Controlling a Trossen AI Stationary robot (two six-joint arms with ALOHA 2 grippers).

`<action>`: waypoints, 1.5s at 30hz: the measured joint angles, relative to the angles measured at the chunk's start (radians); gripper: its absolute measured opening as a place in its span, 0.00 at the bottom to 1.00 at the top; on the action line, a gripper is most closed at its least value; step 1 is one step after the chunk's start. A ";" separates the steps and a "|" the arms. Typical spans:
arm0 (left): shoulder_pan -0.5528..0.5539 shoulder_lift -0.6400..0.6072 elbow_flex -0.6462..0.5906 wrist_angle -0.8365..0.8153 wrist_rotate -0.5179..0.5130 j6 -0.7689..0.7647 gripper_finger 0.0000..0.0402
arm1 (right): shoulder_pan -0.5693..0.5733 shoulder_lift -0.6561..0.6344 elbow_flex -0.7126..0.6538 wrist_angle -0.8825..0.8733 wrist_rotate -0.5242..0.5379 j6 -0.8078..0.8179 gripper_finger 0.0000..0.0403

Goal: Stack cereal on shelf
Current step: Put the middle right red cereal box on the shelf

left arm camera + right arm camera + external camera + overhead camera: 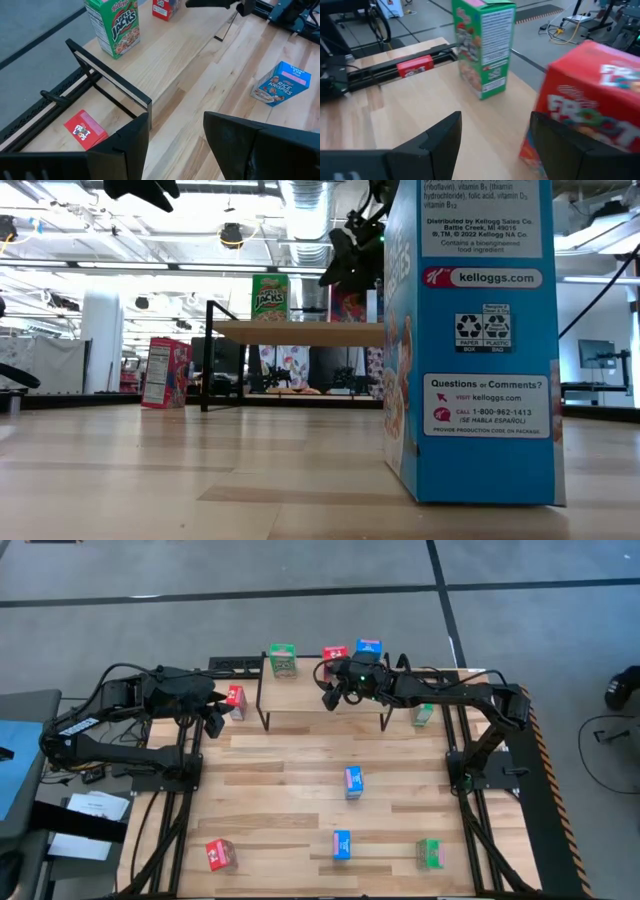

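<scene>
Shelf (325, 705): 3 boxes on top | R claw (331, 696) apart, empty, over it | L claw (213, 723) apart, beside shelf

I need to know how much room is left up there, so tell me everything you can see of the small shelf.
The shelf is a low stand with a light wooden rectangular top on thin black metal legs, set level at the far edge of the table. On it stand a green box, a red box and a blue box, all along its back edge; the front strip is bare. The right gripper hovers open over it.
</scene>
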 joint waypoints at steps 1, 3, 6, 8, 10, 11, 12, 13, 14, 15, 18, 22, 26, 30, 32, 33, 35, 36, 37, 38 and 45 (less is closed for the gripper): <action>0.000 0.000 0.000 0.000 0.000 0.000 0.44 | 0.004 -0.005 0.000 -0.008 0.000 0.000 0.65; 0.000 0.000 0.000 0.000 0.000 0.000 0.44 | 0.011 -0.022 -0.001 -0.021 0.000 -0.005 0.65; 0.000 0.000 0.000 0.000 0.000 0.000 0.44 | 0.016 -0.055 0.000 -0.071 0.000 -0.006 0.65; 0.000 0.000 0.000 0.000 0.000 0.000 0.44 | 0.016 -0.078 0.000 -0.092 0.000 0.002 0.65; 0.000 0.000 0.000 0.000 0.000 0.000 0.44 | 0.014 -0.107 -0.001 -0.103 0.000 0.042 0.65; 0.000 0.000 0.000 0.000 0.000 0.000 0.44 | 0.012 -0.123 -0.001 -0.104 0.000 0.063 0.65; 0.000 0.000 0.000 0.000 0.000 0.000 0.44 | 0.008 -0.139 -0.001 -0.104 0.000 0.086 0.65; 0.000 0.000 0.000 0.000 0.000 0.000 0.44 | 0.005 -0.152 0.000 -0.102 0.000 0.108 0.65; 0.000 0.000 0.000 0.000 0.000 0.000 0.44 | 0.000 -0.164 0.000 -0.104 0.000 0.130 0.65; 0.000 0.000 0.000 0.000 0.000 0.000 0.44 | -0.005 -0.174 0.000 -0.107 0.000 0.148 0.65; 0.000 0.000 0.000 0.000 0.000 0.000 0.44 | -0.023 -0.211 0.000 -0.106 0.000 0.191 0.65; 0.000 0.000 0.000 0.000 0.000 0.000 0.44 | -0.063 -0.239 0.000 -0.105 0.000 0.255 0.65; 0.000 0.000 0.000 0.000 0.000 0.000 0.44 | -0.113 -0.239 0.000 -0.108 -0.031 0.359 0.65; 0.000 0.000 0.000 0.000 0.000 0.000 0.44 | -0.152 -0.214 0.000 -0.109 -0.104 0.439 0.65; 0.000 0.000 0.000 0.000 0.000 0.000 0.44 | -0.157 -0.213 -0.001 -0.114 -0.111 0.446 0.65; 0.000 0.000 0.000 0.000 0.000 0.000 0.44 | -0.156 -0.214 -0.001 -0.107 -0.110 0.446 0.65; 0.000 0.000 0.000 0.000 0.000 0.000 0.44 | -0.154 -0.215 0.000 -0.104 -0.110 0.447 0.65; 0.000 0.000 0.000 0.000 0.000 0.000 0.44 | -0.152 -0.215 0.000 -0.109 -0.110 0.449 0.65; 0.000 0.000 0.000 0.000 0.000 0.000 0.44 | -0.149 -0.215 0.000 -0.118 -0.109 0.454 0.65; 0.000 0.000 0.000 0.000 0.000 0.000 0.44 | -0.145 -0.215 0.000 -0.128 -0.108 0.462 0.65; 0.000 0.000 0.000 0.000 0.000 0.000 0.44 | -0.103 -0.214 0.000 -0.241 0.041 0.448 0.65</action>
